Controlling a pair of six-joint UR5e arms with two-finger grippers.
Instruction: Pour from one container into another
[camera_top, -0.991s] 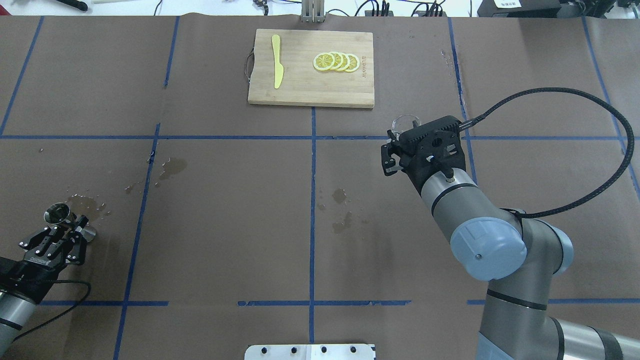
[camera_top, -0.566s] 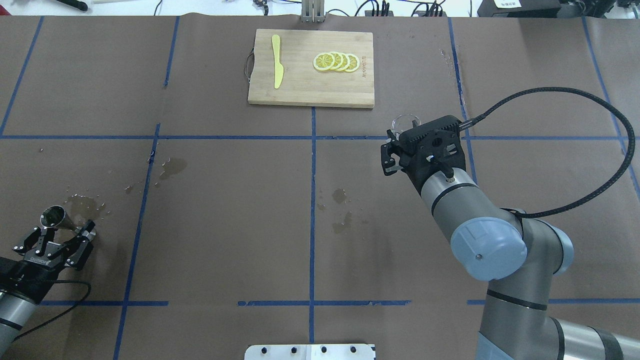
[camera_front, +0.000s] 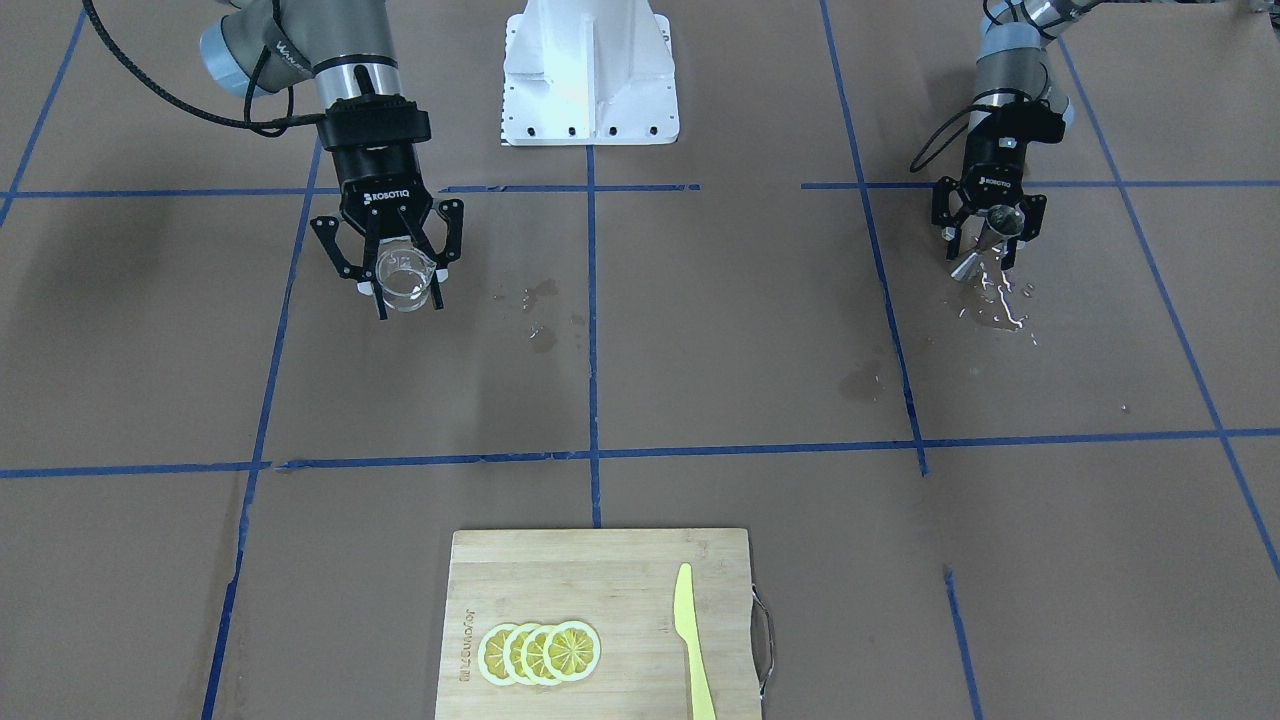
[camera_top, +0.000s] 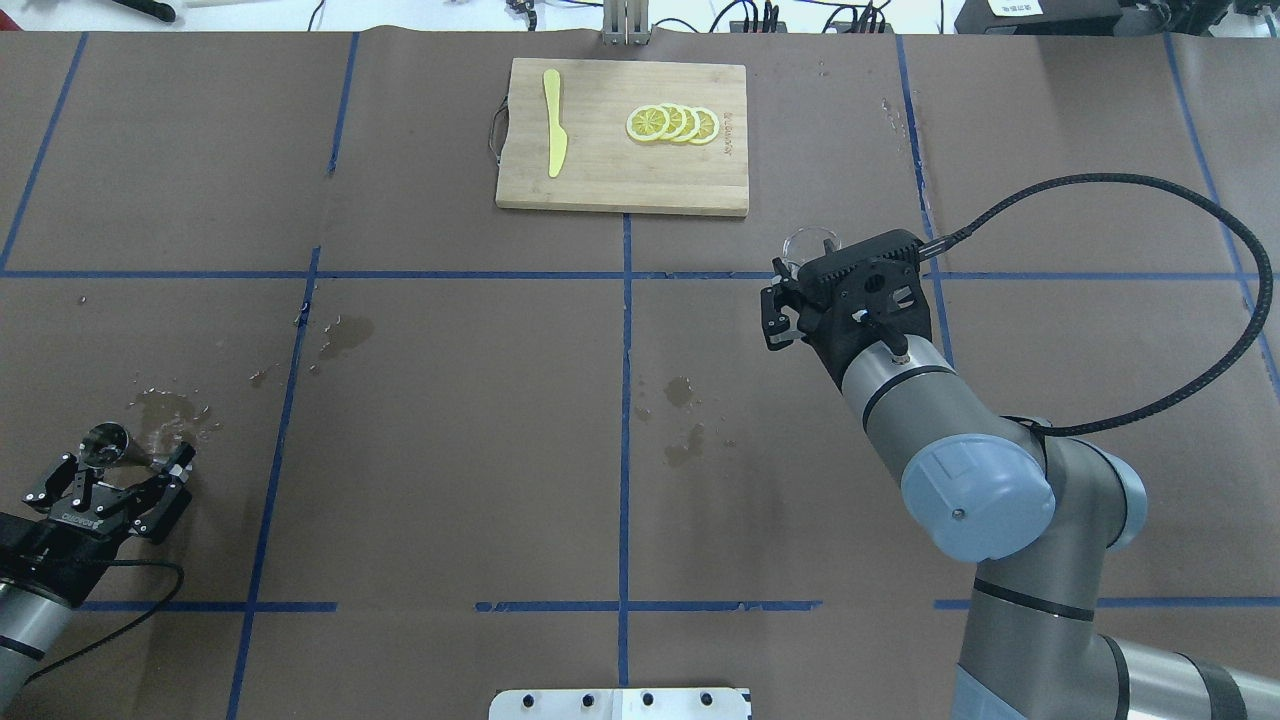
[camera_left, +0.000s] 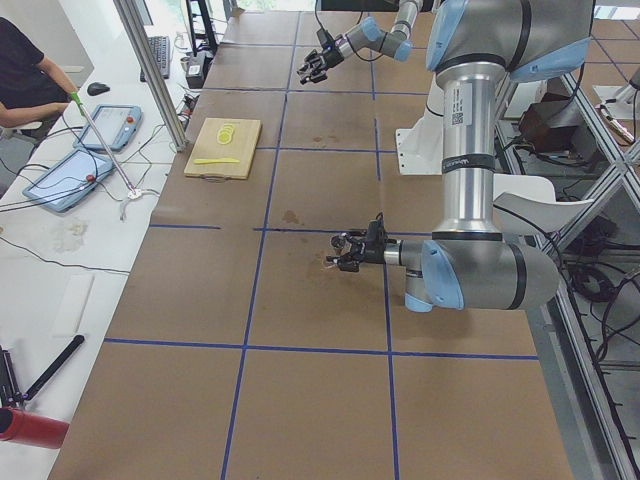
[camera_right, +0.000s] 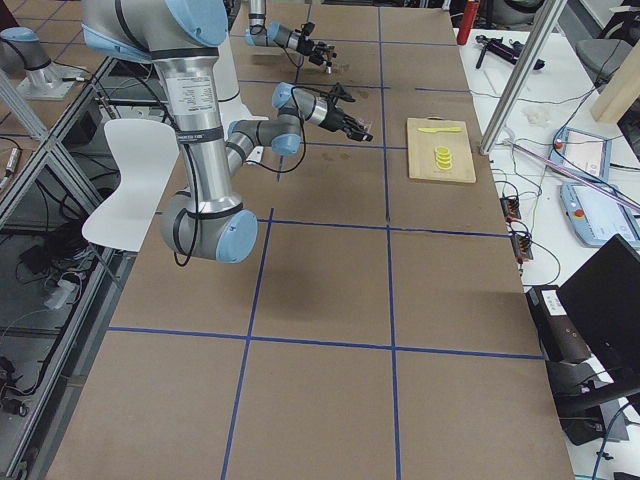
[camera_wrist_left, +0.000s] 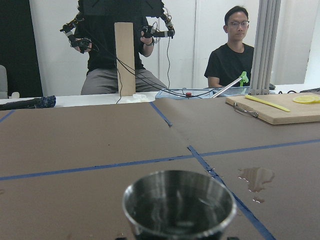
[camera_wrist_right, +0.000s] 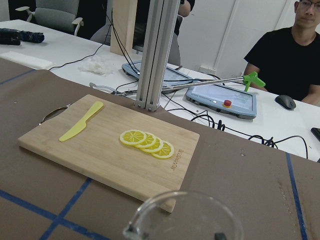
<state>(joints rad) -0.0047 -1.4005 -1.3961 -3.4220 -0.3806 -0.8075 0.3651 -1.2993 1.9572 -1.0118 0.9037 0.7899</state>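
Hourglass-shaped silver jigger stands upright; clear glass beaker stands upright.

Brown paper-covered table with blue tape grid, white walls behind.

A glossy metal jigger, a clear glass beaker, a matt wooden board, matt brown paper covering the table.

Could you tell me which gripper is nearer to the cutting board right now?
The right gripper, around the glass beaker, sits just off the cutting board's corner; the left gripper with the jigger is far across the table.
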